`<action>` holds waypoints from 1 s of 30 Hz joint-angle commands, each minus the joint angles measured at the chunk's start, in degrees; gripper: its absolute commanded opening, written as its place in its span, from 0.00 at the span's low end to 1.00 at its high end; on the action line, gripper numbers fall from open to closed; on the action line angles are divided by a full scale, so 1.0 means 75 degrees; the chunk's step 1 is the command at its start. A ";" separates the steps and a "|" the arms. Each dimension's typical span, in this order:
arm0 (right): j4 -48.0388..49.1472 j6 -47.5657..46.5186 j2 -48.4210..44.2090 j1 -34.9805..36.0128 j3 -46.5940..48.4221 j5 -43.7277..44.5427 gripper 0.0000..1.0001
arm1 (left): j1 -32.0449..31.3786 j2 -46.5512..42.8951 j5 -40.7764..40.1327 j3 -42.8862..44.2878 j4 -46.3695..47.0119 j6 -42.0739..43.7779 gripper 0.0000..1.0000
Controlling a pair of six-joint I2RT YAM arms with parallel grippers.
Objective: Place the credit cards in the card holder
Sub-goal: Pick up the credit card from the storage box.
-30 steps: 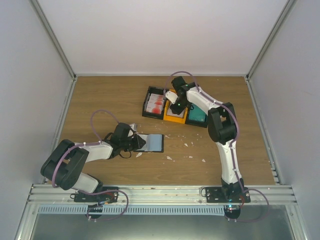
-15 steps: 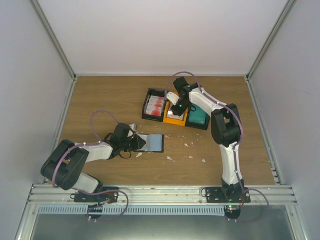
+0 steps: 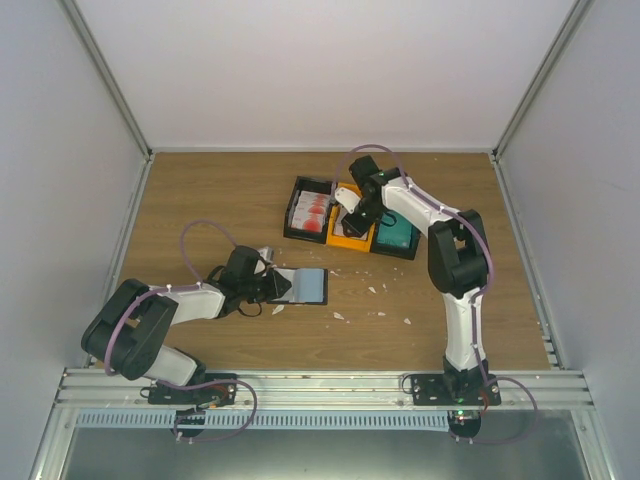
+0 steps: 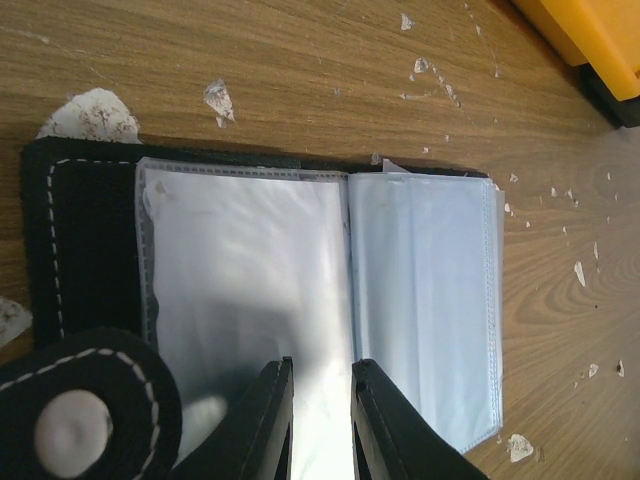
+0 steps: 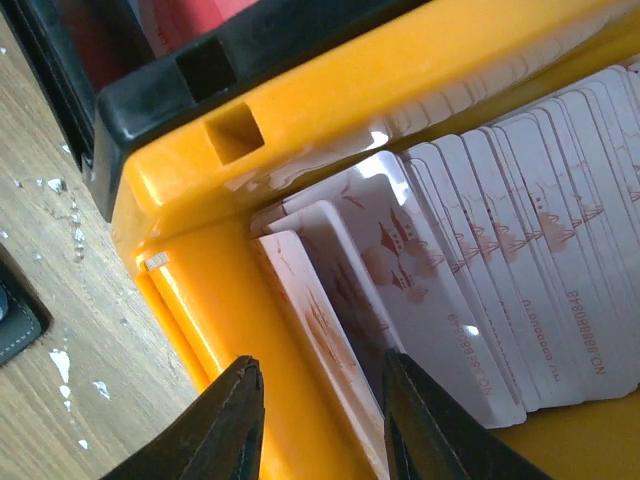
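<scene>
The right jaws stand open over one end of the orange tray [image 5: 190, 190]. The tray's end wall and the front whitish card [image 5: 315, 330] of a leaning row of credit cards [image 5: 500, 290] show in the gap, nothing gripped. That tray sits between a black tray [image 3: 297, 208] of red-and-white cards [image 3: 313, 210] and one of teal cards [image 3: 396, 234]. The left jaws are nearly closed over a clear sleeve of the card holder [image 4: 430, 300]; whether they pinch it cannot be told. The holder lies open on the desk [image 3: 220, 195], well apart from the trays, among white scraps [image 4: 218, 95].
</scene>
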 commanded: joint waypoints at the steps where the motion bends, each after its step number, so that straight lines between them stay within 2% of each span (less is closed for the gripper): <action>1: -0.0392 0.0111 -0.0219 0.0007 -0.0229 -0.0323 0.36 | 0.0067 -0.0088 -0.0018 -0.0138 0.0038 0.0175 0.19; 5: -0.0396 0.0125 -0.0303 0.0007 -0.0308 -0.0441 0.37 | 0.0085 -0.0185 -0.0057 -0.0153 0.0003 0.0175 0.19; 11: -0.0378 0.0065 -0.0480 0.0007 -0.0577 -0.0728 0.44 | 0.0083 -0.0104 0.0007 -0.0178 0.0071 0.0161 0.19; 22: -0.0340 -0.0166 -0.0749 0.0049 -0.0752 -0.1076 0.47 | 0.0090 -0.0063 0.0135 -0.0200 0.0159 0.0184 0.20; 30: 0.0054 -0.0020 -0.0637 0.0061 -0.0375 -0.0316 0.59 | 0.0097 -0.0075 0.0160 -0.0160 0.0153 0.0231 0.20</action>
